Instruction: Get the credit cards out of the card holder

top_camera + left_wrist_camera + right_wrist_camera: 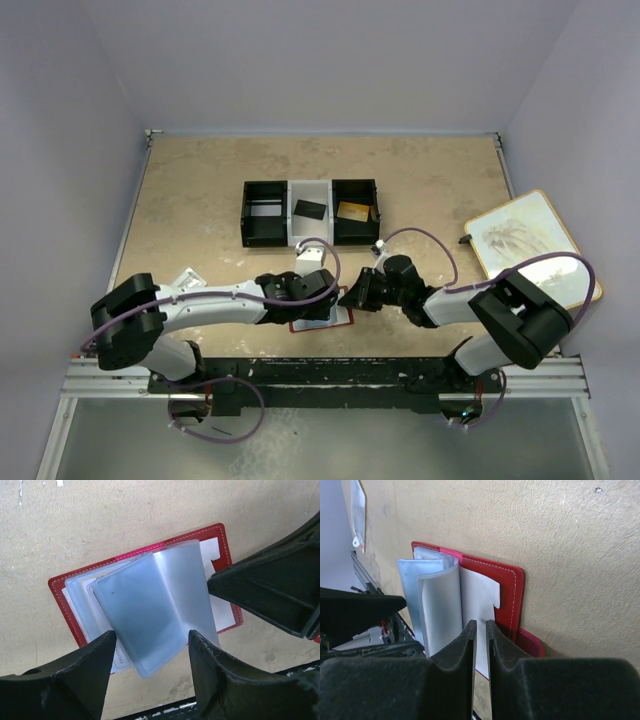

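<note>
1. The card holder (224,616) lies open on the bench (200,190), at about 6 o'clock of it, close to the arm bases. The three-part tray (262,184) stands at 12 o'clock from it.
2. The left claw (152,647) is apart, with one finger on each side of the raised clear sleeve (145,615). As far as I can see, it does not touch the sleeve.
3. The right claw (480,630) is almost together, with only a thin slit. Its tip is at the 3 o'clock half of the holder, and I cannot tell if anything sits in the slit.
4. In my judgement the right claw should press this half down, so the holder does not slide.
5. The left claw should close on a card's edge only, not on the soft sleeve, and pull flat. No credit cards show clearly in the sleeves.
</note>
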Robot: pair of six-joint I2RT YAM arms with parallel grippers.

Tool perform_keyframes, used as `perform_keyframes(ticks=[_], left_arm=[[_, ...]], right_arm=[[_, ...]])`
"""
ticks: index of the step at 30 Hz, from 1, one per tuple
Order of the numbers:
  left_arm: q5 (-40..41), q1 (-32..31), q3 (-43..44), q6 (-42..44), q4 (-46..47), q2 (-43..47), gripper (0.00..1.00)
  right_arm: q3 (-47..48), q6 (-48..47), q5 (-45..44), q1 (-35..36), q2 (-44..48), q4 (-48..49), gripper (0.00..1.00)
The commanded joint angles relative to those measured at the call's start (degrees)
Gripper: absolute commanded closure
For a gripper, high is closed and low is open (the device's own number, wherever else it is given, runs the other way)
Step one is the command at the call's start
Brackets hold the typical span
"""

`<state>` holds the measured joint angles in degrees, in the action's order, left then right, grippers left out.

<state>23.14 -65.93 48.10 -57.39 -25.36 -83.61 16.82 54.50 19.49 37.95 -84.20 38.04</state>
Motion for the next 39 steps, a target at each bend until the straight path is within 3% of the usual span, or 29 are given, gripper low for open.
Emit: perform_keyframes(ticks=[1, 11, 24, 35, 39], left_arm=[[3.62, -1.45, 3.16, 0.4, -1.65, 0.42, 0.41], [9.2, -2.77, 6.67, -0.49, -10.06, -2.08, 0.37], [5.75, -2.89, 2.36, -0.9, -0.27, -4.23, 0.34], [8.51, -2.89, 0.08, -3.49, -1.02, -3.58, 0.34], [5.69, -2.89, -0.8, -2.02, 3.05, -3.46, 0.39]], right_arm=[[-0.12, -1.98, -2.9, 0.06, -0.35, -5.69, 0.82], [-0.57, -1.88, -2.79, 0.07, -0.28, -5.26, 0.82], [-0.56, -1.85, -2.43, 0.12, -0.61, -4.85, 0.82], [-1.17, -1.68, -2.61, 0.13, -0.06, -4.75, 0.82], [-1.05, -1.61, -2.44, 0.17, -0.39, -4.51, 0.82]])
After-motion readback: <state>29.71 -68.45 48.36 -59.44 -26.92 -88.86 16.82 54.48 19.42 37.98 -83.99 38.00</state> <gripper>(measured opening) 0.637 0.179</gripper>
